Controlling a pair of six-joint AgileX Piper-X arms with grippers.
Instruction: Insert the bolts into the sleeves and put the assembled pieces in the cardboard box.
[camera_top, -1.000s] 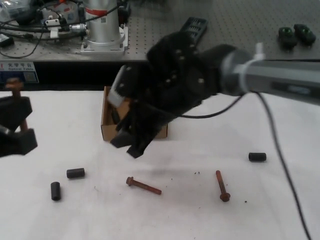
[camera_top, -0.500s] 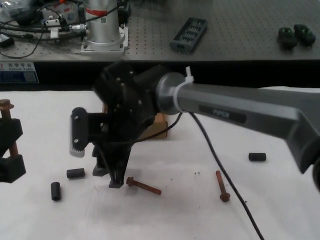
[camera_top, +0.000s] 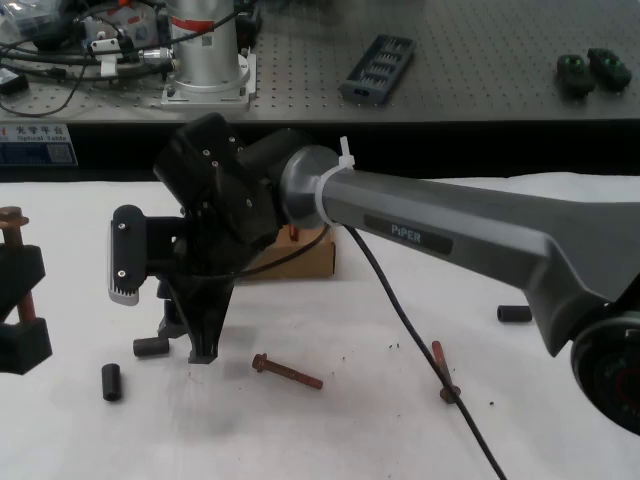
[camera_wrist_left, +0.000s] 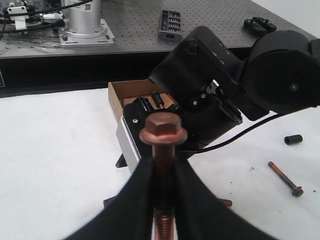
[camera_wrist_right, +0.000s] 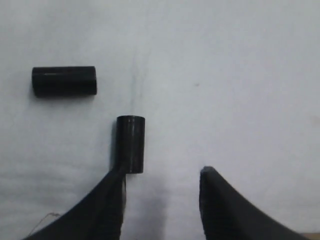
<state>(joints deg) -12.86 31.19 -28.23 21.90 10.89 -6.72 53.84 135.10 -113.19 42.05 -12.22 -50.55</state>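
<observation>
Bolt (camera_wrist_left: 163, 129), copper-coloured with a hex head: you have it clenched upright in the left gripper (camera_wrist_left: 162, 169), head above the fingers. It is held off the tabletop (camera_top: 330, 430) at the left side, with no sleeve on its shank.

Right gripper (camera_wrist_right: 162, 187): jaws spread, grasping nothing, tips down close to the tabletop. The nearest sleeve (camera_wrist_right: 130, 144) lies just off the tip of one finger, outside the gap rather than between the jaws. A second sleeve (camera_wrist_right: 64, 81) lies near it. A third sleeve (camera_top: 514, 313) sits well apart on the right side.

Loose stock: one loose bolt (camera_top: 286, 370) lies near the right gripper. Another bolt (camera_top: 443, 372) lies further right, crossed by the arm's cable.

Cardboard box (camera_wrist_left: 116, 100): it stands behind the right arm. Dark pieces (camera_wrist_left: 159, 97) lie inside; you cannot tell from here whether they are assembled.

Assessment: the task reads as partly done at best. Three sleeves and three bolts, counting the one you hold, are not yet joined. The step in hand appears to be picking up a sleeve to mate with the held bolt. You will likely need to shift the right gripper sideways so the nearest sleeve falls between the jaws before closing.
</observation>
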